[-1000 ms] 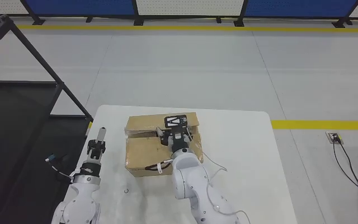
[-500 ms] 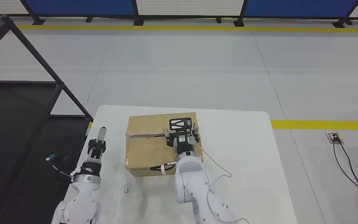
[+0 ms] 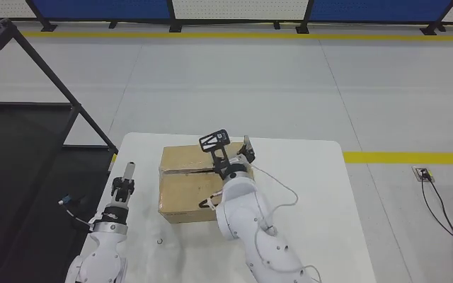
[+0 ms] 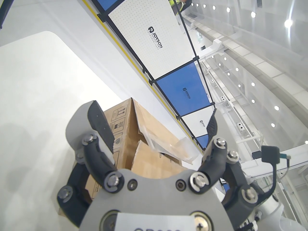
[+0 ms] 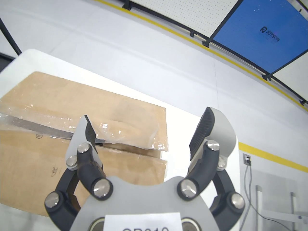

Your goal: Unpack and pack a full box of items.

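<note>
Closest to the robot, a small dark loop (image 3: 161, 243) lies on the white table (image 3: 311, 205), near its front edge. Just beyond, on the left side, the left gripper (image 3: 129, 171) (image 4: 156, 118) stands beside the cardboard box (image 3: 184, 192) (image 4: 149, 155), apart from it, jaws spread wide and holding nothing! The box sits mid-table, its top flaps meeting along a seam covered in crinkled clear tape (image 5: 48, 126). At the right end the seam gapes a little and the far flap rides slightly higher. Up over that far right corner hangs the right gripper (image 3: 230, 145) (image 5: 146, 131), jaws released and empty. From its wrist, one jaw lines up with the taped seam and the other with bare table past the box's end. Whether it touches the cardboard, I cannot tell. Beyond the table, grey floor (image 3: 233, 85) runs to a yellow line (image 3: 212, 34) and a row of blue and white panels (image 5: 182, 5), with a black frame (image 3: 71, 113) off to the left.
</note>
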